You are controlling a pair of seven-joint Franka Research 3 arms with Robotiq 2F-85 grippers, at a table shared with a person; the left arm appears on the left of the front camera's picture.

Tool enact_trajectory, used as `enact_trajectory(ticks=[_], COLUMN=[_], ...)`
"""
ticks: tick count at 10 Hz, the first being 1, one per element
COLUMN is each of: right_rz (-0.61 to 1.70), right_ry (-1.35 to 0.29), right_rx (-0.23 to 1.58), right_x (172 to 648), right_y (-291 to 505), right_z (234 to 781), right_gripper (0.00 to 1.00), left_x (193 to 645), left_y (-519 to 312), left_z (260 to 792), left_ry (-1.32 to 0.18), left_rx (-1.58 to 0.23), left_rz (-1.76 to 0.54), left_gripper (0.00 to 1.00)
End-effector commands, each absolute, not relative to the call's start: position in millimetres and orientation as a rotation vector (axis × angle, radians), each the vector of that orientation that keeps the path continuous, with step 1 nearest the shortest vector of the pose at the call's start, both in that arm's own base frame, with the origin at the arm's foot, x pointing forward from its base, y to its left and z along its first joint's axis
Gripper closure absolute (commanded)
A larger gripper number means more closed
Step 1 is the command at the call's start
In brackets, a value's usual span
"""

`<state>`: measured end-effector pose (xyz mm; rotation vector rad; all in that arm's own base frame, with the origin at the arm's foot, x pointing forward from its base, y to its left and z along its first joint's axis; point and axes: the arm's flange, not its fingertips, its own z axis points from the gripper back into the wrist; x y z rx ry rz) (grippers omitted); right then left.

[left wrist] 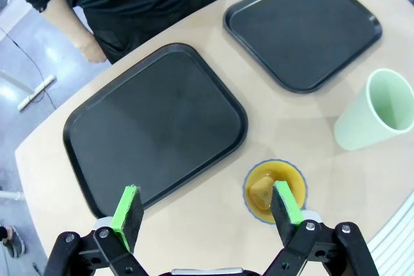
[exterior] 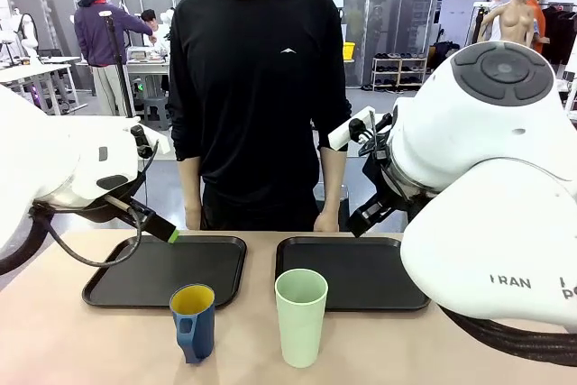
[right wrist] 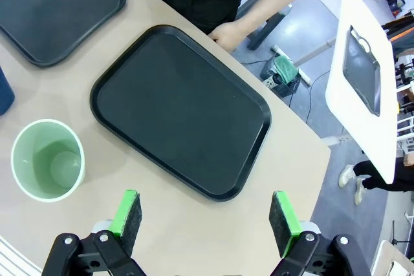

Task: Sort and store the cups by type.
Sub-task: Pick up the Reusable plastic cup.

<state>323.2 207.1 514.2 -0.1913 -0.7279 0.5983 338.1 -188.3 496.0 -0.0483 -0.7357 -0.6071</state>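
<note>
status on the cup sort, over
Left gripper open near the blue mug. Right gripper open, empty. Mug and green tumbler upright on the table, not yet on the black trays. Person's hands at far edge, nothing blocking.

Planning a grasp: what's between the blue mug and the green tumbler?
Just bare tabletop between the blue mug and green tumbler, in the front view.

- A pale, wood-toned counter carries everything.
- Two black trays lie side by side toward its far edge, the left tray and the right tray, with a narrow gap between them.
- A dark blue mug, yellow inside, stands upright just in front of the left tray.
- A mint-green tumbler stands upright near the mug, in front of the right tray.
</note>
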Motion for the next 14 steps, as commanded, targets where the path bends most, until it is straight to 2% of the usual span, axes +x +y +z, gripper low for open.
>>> enact_trajectory(ticks=[1, 4, 7, 14], right_rz=[0.533, 0.397, 0.338, 0.275], right_ry=[-0.76, -0.668, -0.57, -0.512], right_rx=[-0.188, -0.236, -0.287, -0.216], right_x=[342.4, 389.3, 426.1, 453.9], right_y=[186.7, 134.9, 85.7, 52.0], right_z=[505.4, 476.1, 435.9, 401.1], right_gripper=[0.0, 0.0, 0.0, 0.0], left_x=[345.2, 388.1, 429.5, 459.2], left_y=[-169.8, -127.0, -83.0, -60.1], left_z=[480.9, 451.7, 416.5, 391.7], left_ry=[-0.733, -0.624, -0.616, -0.559], left_rx=[0.003, 0.016, 0.056, 0.042], left_rz=[-0.545, -0.407, -0.355, -0.316], left_gripper=[0.0, 0.0, 0.0, 0.0])
